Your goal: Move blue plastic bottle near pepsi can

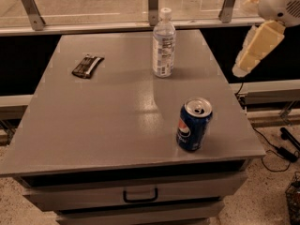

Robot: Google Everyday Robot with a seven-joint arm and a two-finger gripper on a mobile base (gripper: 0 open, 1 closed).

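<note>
At upper right, beyond the table (pixel 117 121), hangs the pincer (pixel 247 62), arm (pixel 282 3) cropped.

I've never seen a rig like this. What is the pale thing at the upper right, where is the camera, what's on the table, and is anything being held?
There is only one picture, taken from above and in front of a grey table; where the camera is mounted does not show. The pale cream piece at the upper right is the end of a robot arm, and its gripper hangs in the air beyond the table's right edge. Three things are on the table. A clear water bottle stands upright near the far edge, a Pepsi can stands near the front right corner, and a dark snack wrapper lies flat at the far left. The gripper touches none of them, so nothing is being held.
</note>
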